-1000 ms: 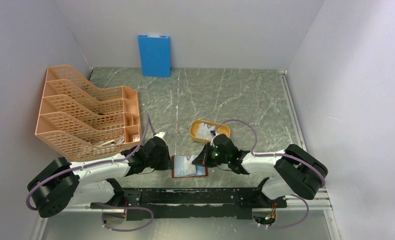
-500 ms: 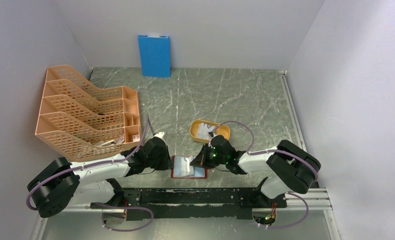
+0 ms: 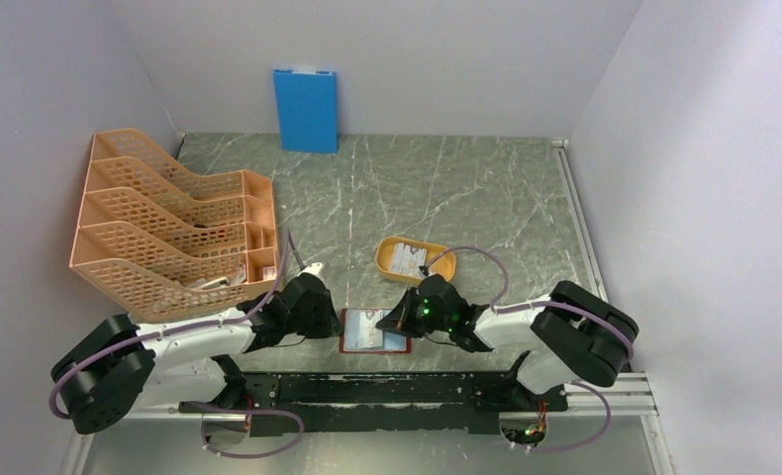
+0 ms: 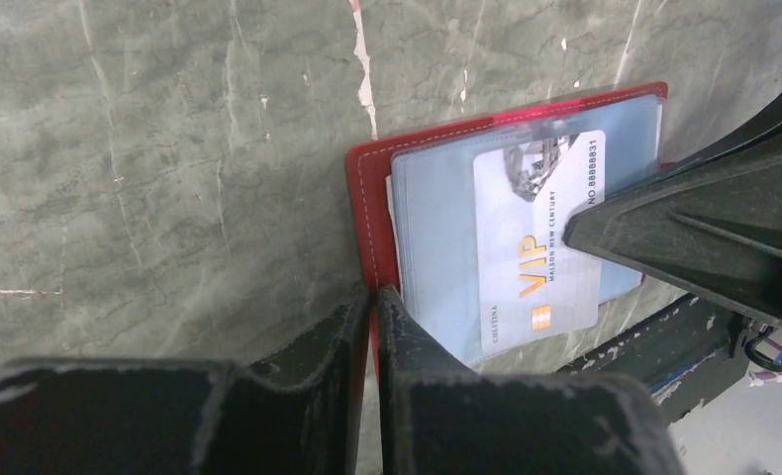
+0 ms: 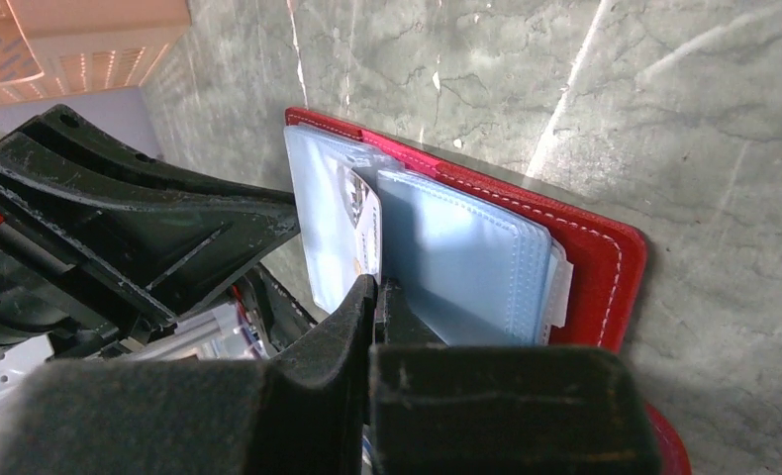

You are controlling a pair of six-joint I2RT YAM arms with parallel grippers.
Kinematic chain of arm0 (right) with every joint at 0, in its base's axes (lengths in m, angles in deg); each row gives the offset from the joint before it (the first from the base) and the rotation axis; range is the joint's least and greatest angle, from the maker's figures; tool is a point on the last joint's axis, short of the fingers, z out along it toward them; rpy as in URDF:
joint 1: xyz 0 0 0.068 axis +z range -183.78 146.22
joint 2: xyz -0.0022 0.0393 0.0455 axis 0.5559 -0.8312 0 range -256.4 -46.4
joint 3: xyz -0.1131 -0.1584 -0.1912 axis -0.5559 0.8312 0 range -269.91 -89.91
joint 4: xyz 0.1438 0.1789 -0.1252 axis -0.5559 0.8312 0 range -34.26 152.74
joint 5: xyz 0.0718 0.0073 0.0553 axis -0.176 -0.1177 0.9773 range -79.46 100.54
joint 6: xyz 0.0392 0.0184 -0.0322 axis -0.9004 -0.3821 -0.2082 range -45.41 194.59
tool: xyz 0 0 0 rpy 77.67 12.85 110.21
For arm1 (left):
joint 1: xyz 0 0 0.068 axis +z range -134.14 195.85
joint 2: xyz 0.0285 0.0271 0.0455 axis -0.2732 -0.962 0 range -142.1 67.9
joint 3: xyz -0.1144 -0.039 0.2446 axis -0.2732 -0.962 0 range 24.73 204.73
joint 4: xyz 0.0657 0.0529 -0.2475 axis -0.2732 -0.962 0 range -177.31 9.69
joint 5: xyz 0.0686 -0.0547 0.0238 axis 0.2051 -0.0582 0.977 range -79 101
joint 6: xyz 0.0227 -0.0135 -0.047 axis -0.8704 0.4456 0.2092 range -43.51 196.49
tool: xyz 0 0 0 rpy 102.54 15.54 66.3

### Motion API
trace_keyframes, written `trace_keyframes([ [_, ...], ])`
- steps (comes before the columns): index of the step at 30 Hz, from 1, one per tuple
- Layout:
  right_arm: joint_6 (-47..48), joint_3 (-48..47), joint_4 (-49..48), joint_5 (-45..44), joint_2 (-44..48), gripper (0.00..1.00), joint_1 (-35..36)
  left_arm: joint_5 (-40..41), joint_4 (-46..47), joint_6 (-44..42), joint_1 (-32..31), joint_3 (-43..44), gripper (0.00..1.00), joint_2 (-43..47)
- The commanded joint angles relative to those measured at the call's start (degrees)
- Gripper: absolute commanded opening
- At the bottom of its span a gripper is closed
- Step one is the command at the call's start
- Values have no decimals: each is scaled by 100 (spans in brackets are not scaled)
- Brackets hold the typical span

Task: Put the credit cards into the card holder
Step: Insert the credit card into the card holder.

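card holder: red card holder (image 4: 365, 188) lies open and flat on the surface (image 3: 446, 188), at the near edge between the two arm bases, with its clear sleeves facing up
VIP card: white VIP card (image 4: 536, 247) lies on the sleeves, print up, and I can't tell whether it's inside a pocket or on top
second card: pale printed second card (image 3: 404, 259) sits in the yellow tray (image 3: 380, 259), just beyond the holder
left tool: left tool (image 4: 374, 297) is clamped on the holder's left cover edge – a red strip shows between the fingers
right tool: right tool (image 5: 372, 287) has its fingers pressed together, tip at the VIP card's right edge, touching it. No way to tell from the frames whether the edge is pinched or only pressed
left arm: left arm (image 3: 189, 341) is folded low, elbow out to the left, wrist reaching in toward the centre
right arm: right arm (image 3: 526, 327) mirrors it, low, elbow out right, and the two tools face each other across the holder
surface: grey-green marble pattern with pale veins
file rack: orange mesh file rack (image 3: 159, 237) stands at the left, well apart from the holder
blue board: blue board (image 3: 305, 109) leans upright against the back wall
room: plain pale walls on three sides
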Motion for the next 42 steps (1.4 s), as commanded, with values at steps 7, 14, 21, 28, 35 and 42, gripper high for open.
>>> trace_keyframes([
  [7,-123,-73,173,-416,-426,0,306,-304,-46,114,-47,-270,13,-56],
  [14,40,-246,467,-492,-309,0,408,-161,-212,106,-64,-202,13,42],
  [21,394,-506,1409,-550,223,30,403,-78,-396,53,-71,-142,13,130],
  [28,560,-693,1690,-492,287,44,408,-80,-294,51,-70,-120,12,55],
  [35,634,-839,1664,-299,69,44,419,-179,-179,70,-71,-172,12,72],
  [42,782,-1131,1713,-238,-187,43,537,-333,13,60,-69,-184,12,-39],
])
